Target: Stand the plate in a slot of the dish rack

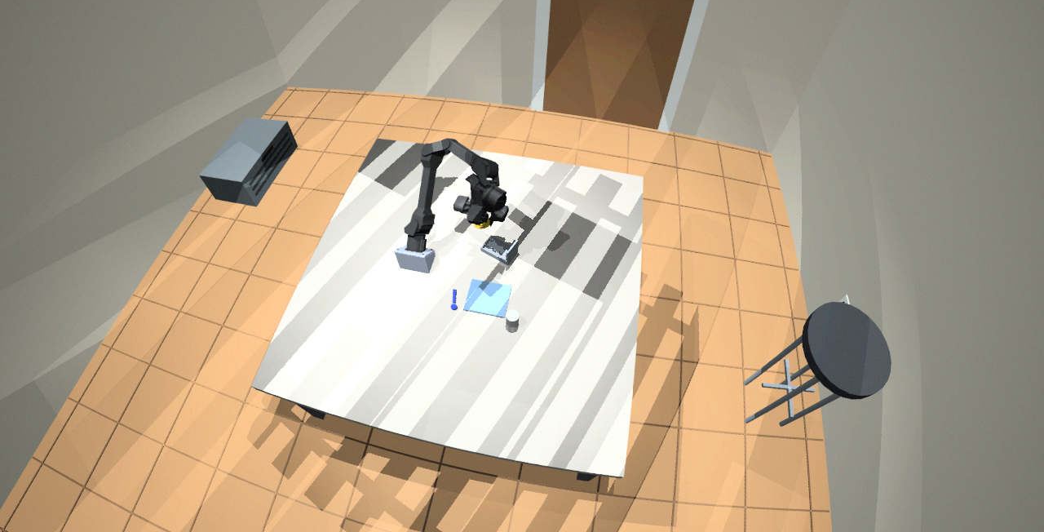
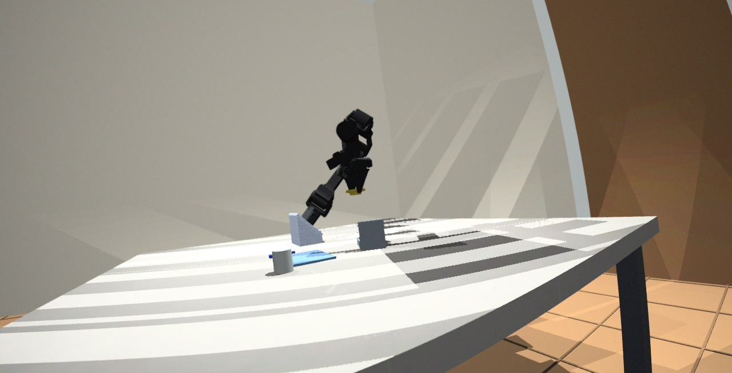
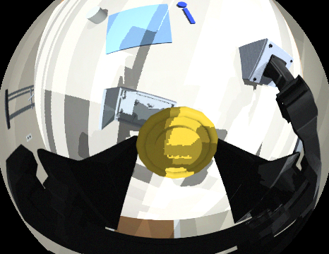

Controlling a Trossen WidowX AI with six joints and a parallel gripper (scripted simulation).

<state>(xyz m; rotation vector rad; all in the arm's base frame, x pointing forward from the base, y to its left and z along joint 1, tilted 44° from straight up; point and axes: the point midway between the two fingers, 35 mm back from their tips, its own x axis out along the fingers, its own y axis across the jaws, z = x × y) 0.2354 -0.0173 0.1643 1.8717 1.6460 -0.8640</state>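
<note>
A round yellow plate (image 1: 481,223) (image 2: 354,191) (image 3: 176,142) is held by its edges between the two fingertips of my gripper (image 1: 484,220) (image 2: 356,191) (image 3: 176,142). My gripper is shut on it. The plate lies roughly flat and hangs well above the table, as the exterior view shows. The small grey dish rack (image 1: 501,250) (image 2: 371,234) (image 3: 147,106) stands on the table, with a taller wall at one end. In the wrist view the rack lies beyond the plate, up and to the left, and the plate covers its right end. Its slots are too small to tell apart.
A light blue mat (image 1: 488,298) (image 2: 314,257) (image 3: 138,29) lies near the rack. A grey-white cup (image 1: 512,321) (image 2: 282,261) (image 3: 96,15) stands beside the mat, and a blue spoon (image 1: 453,299) (image 3: 188,15) lies at its other side. The arm's grey base block (image 1: 414,259) (image 2: 305,232) (image 3: 254,61) stands on the table.
</note>
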